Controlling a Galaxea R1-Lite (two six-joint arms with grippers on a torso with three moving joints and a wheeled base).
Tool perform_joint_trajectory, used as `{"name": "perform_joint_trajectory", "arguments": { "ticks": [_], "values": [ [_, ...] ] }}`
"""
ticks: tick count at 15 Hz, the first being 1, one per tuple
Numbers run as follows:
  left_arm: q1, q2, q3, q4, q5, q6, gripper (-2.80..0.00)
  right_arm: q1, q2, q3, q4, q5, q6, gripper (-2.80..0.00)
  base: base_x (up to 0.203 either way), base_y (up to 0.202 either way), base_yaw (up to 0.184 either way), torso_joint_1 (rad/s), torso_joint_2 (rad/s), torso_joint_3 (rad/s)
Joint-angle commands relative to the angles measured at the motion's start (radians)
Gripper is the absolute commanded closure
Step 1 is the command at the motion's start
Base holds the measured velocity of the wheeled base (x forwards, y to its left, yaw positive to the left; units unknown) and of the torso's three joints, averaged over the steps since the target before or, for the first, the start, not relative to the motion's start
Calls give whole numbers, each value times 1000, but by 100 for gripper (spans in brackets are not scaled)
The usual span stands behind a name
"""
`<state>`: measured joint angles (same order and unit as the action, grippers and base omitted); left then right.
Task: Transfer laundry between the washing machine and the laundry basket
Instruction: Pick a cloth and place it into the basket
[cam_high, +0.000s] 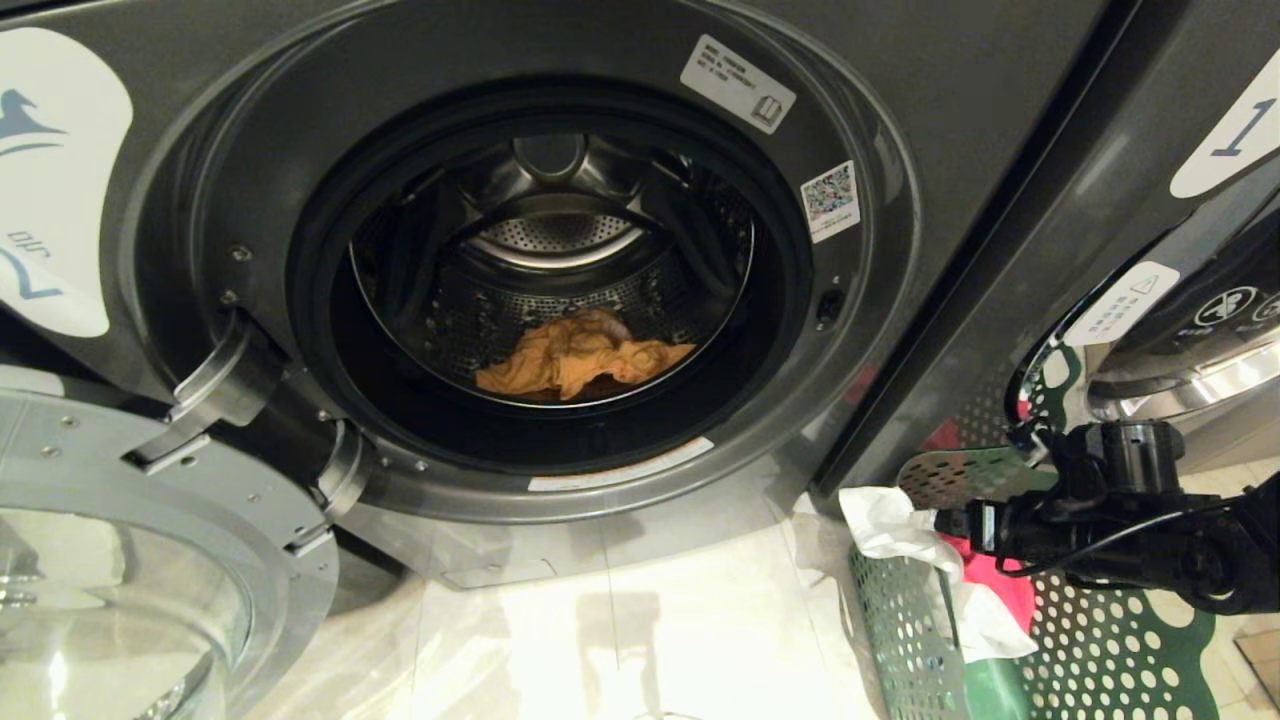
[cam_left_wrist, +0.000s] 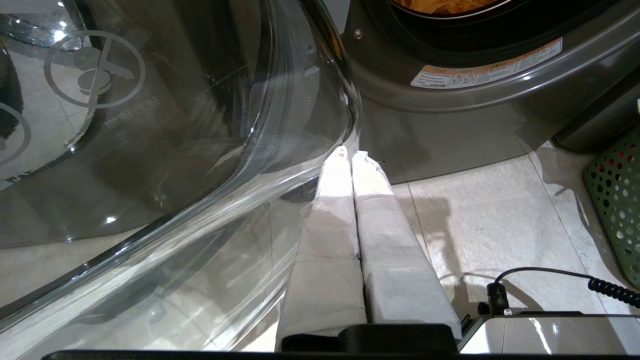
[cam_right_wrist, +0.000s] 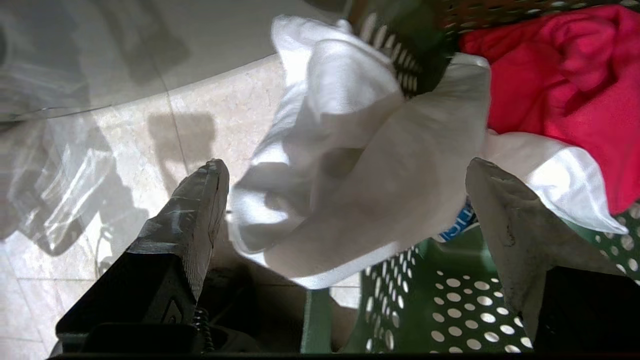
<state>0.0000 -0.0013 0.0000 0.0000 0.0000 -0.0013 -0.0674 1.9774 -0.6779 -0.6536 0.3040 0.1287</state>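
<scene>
The washing machine stands with its door swung open. An orange-yellow garment lies at the bottom of the drum. The green laundry basket sits on the floor at the lower right. A white garment hangs over its rim, and a red-pink garment lies inside. My right gripper hovers at the basket's rim, open wide, with the white cloth between its fingers but not pinched. My left gripper is shut and empty, low beside the glass door.
The open glass door juts out at the lower left, close to the left gripper. A second washer labelled 1 stands right behind the basket. Pale tiled floor lies between door and basket.
</scene>
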Motion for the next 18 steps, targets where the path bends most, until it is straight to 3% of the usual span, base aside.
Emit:
{"name": "perform_joint_trajectory", "arguments": {
  "ticks": [1, 10, 11, 18],
  "values": [
    [0, 1, 0, 0, 0, 0, 0, 11, -16, 4, -1, 10, 0, -280, 0, 0, 0, 0, 0, 0],
    [0, 1, 0, 0, 0, 0, 0, 43, 23, 17, 40, 11, -14, -280, 0, 0, 0, 0, 0, 0],
    [0, 1, 0, 0, 0, 0, 0, 43, 27, 13, 40, 11, -14, 0, 0, 0, 0, 0, 0, 0],
    [0, 1, 0, 0, 0, 0, 0, 44, 35, 8, 40, 11, -9, 0, 0, 0, 0, 0, 0, 0]
  ]
}}
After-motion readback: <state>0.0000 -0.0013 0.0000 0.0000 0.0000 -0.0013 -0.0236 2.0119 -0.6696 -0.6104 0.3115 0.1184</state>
